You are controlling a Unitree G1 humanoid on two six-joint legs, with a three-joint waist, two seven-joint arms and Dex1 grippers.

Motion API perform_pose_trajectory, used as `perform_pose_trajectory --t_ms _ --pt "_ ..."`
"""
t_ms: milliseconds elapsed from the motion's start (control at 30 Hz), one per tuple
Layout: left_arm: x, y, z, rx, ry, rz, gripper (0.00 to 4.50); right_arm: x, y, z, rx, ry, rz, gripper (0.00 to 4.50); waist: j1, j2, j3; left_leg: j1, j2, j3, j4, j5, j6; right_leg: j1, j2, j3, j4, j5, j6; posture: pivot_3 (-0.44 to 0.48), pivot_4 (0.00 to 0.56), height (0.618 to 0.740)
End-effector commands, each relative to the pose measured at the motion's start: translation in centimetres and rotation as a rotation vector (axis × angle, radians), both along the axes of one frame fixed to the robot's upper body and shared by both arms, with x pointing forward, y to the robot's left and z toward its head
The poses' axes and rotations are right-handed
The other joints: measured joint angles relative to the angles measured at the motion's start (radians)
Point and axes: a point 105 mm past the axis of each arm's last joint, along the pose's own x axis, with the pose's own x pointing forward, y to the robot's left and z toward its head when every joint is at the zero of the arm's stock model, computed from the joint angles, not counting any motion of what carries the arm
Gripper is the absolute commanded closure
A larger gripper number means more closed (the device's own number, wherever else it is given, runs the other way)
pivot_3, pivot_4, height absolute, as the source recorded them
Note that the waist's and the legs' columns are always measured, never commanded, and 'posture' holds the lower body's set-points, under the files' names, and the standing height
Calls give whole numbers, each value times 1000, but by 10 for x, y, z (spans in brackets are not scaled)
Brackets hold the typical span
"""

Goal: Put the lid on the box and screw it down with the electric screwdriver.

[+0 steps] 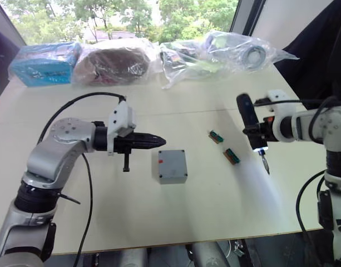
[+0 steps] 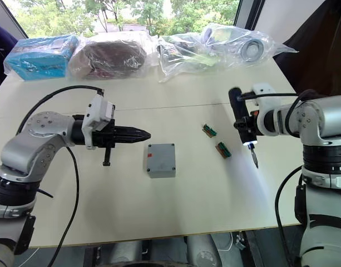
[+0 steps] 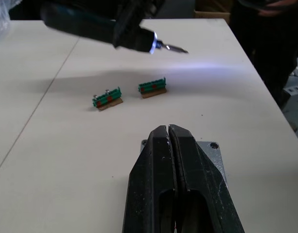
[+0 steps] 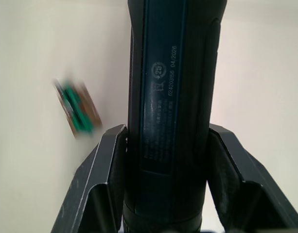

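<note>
Lid (image 1: 172, 166) sat on box; right gripper (image 1: 258, 129) clamped the electric screwdriver (image 1: 249, 125), left gripper (image 1: 153, 142) closed, empty. Judged next: screwdriver down on table.

Matt grey plastic box (image 1: 172, 166), smooth dark screwdriver (image 1: 249, 122) w/ metal bit, matt pale table (image 1: 176, 211).

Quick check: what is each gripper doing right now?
Left gripper: shut, holding nothing.
Right gripper: shut on the dark blue-black pen-shaped electric screwdriver.
</note>
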Motion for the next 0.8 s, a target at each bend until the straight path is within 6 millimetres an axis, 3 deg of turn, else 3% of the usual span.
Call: perform_pose_trajectory --t_ms 33,267,333,433,500,667,800 --pt "-11 -2 18 -33 -45 -33 4500 4 -17 -4 -38 2 -48 2684 2 0 0 0 0 0 1 0 0 0 0 0 0 0 0 0 150 740" --pt "-17 -4 20 -33 -37 -42 4500 8 -20 -35 -42 84 -48 2684 7 -1 0 2 0 0 4 0 0 3 1 0 1 0 0 0 150 740" --pt "-18 -4 20 -28 -36 -41 4500 10 -21 -37 -36 88 -56 1725 7 -1 -1 3 0 0 6 0 0 5 1 0 1 0 0 0 150 740" --pt "-17 -3 19 -19 -35 -35 4500 14 -23 -34 -34 65 -61 671 7 -1 -1 3 0 0 8 0 0 6 0 1 1 2 0 0 150 740" --pt "-14 0 17 -8 -27 -13 4500 16 -21 -22 -34 18 -39 46 7 -1 -1 3 0 0 10 0 0 7 0 1 1 2 1 0 150 740" --pt "3 20 0 52 -8 97 4500 22 0 30 -114 -231 136 46 7 1 1 2 0 1 12 0 0 7 0 1 2 3 2 0 150 740" --pt "9 30 -25 103 32 134 4500 11 41 54 -86 -401 359 46 5 1 1 2 1 0 11 0 0 5 1 1 2 3 2 0 150 740"
